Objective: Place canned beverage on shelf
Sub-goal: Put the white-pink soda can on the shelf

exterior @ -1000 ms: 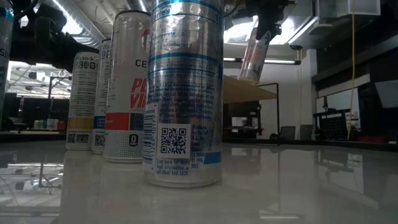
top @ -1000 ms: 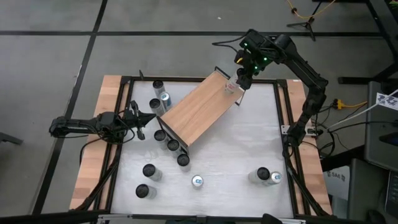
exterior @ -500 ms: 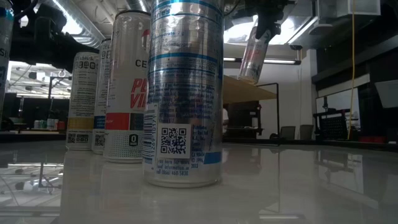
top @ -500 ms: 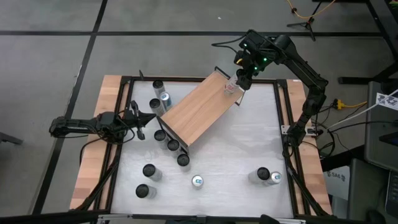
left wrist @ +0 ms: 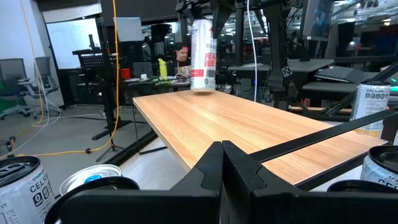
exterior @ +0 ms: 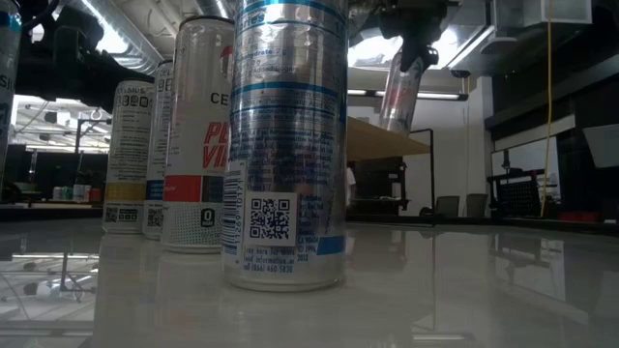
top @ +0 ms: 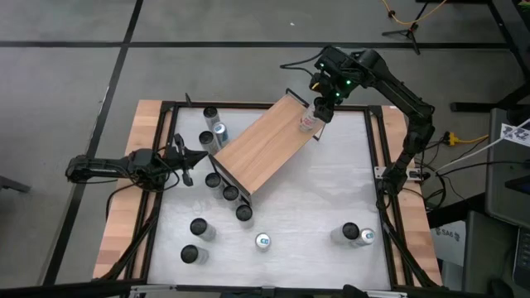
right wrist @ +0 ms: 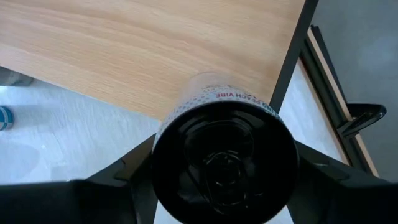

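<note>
The can (right wrist: 217, 149) in my right pincer (top: 319, 101) is shiny printed metal with a dark, glossy top. Below it the shelf (top: 265, 146) is pale, matt, smooth-grained wood edged in thin black metal. The white table (top: 323, 199) looks glossy and mirrors the cans.

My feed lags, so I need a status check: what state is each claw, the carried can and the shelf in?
Right claw: shut on the can, above the shelf's far end.
Can: gripped, nearly upright, at the board.
Shelf: bare board.
Left claw: shut, empty, at the table's left edge.

can (top: 308, 122) above shelf (top: 265, 151) far end
</note>
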`<state>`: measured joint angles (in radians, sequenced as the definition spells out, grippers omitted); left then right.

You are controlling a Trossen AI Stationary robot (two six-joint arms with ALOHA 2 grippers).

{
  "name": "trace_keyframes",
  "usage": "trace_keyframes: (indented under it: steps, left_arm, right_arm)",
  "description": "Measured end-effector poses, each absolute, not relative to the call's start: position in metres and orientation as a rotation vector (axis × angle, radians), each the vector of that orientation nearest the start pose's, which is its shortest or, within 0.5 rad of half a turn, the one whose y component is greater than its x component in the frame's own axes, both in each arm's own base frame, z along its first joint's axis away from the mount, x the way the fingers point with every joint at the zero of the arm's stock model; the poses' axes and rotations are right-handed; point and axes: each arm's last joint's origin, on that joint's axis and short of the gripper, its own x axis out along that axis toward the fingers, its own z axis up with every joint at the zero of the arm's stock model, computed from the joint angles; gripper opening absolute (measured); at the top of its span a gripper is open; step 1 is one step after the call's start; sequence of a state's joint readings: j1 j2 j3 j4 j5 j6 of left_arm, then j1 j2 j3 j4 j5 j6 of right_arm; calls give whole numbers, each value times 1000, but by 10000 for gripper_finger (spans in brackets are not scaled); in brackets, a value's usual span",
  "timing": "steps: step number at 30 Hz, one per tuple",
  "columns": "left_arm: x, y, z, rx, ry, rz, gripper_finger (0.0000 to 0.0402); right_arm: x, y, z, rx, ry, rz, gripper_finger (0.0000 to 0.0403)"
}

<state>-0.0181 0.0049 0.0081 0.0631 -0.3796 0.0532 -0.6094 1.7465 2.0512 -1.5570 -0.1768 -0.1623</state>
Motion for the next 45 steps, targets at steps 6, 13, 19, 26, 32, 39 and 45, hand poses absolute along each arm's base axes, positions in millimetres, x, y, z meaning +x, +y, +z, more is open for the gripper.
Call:
trace_keyframes:
  steps: [6,13,19,26,32,39,45]
  left_arm:
    - [95,9,172,40,-56,363,0]
    - [95,9,172,40,-56,363,0]
    - [95,9,172,40,-56,363,0]
    - [95,9,172,40,-56,363,0]
    - [95,9,172,41,-56,363,0]
    - [95,9,172,41,-56,363,0]
    - [95,9,172,41,-56,363,0]
  right_arm:
    - [259,-174,402,343,1189,-276,253]
    - [259,-174,401,346,1195,-275,253]
    - [259,-175,401,346,1197,-275,253]
    - [259,-175,400,345,1195,-275,265]
    - [261,-176,400,341,1185,-278,290]
    - [262,-177,398,339,1194,-283,304]
    - [262,-177,398,337,1188,-283,306]
